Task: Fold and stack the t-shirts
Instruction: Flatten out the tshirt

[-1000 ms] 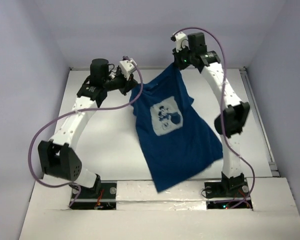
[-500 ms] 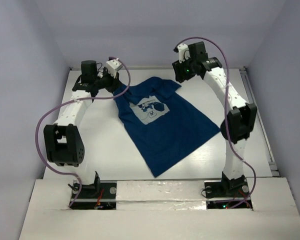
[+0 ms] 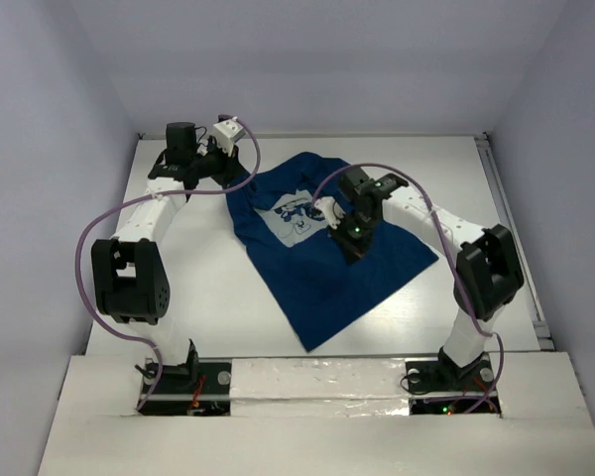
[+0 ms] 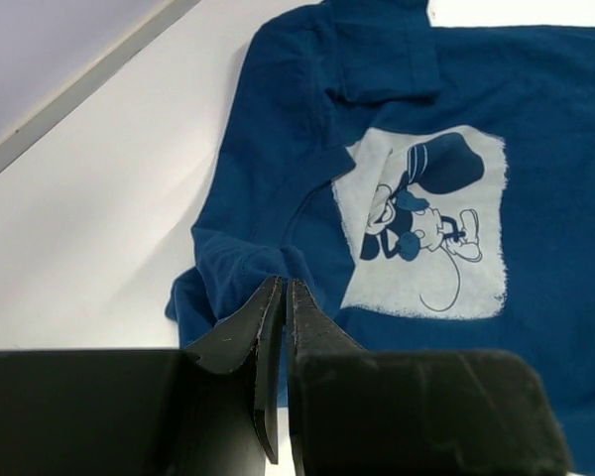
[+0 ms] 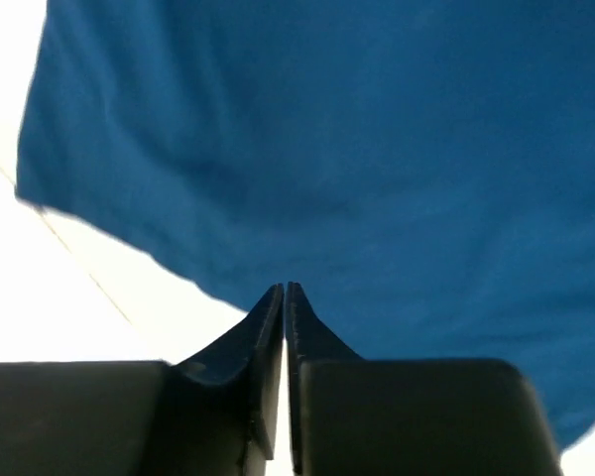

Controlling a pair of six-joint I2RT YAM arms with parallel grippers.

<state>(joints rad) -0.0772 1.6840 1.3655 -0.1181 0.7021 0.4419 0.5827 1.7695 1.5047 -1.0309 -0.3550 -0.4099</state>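
The dark blue t-shirt (image 3: 307,288) lies spread on the white table, chest up, its white printed graphic (image 3: 296,216) showing. My left gripper (image 3: 240,174) is at the shirt's far-left shoulder. In the left wrist view its jaws (image 4: 283,285) are shut, with a bunched fold of the shirt (image 4: 278,149) gathered at the tips and the graphic (image 4: 426,218) beyond. My right gripper (image 3: 351,248) hovers over the middle of the shirt. In the right wrist view it (image 5: 285,288) is shut with nothing between the jaws, above the shirt's edge (image 5: 377,149).
The white table (image 3: 198,278) is walled on three sides, with a metal rail (image 3: 516,238) along its right edge. Purple cables loop from both arms over the table. The arm bases stand at the near edge.
The shirt went from hanging between both grippers to lying on the table. My right gripper let go of the collar end and swung down over the shirt's middle. My left gripper barely moved.
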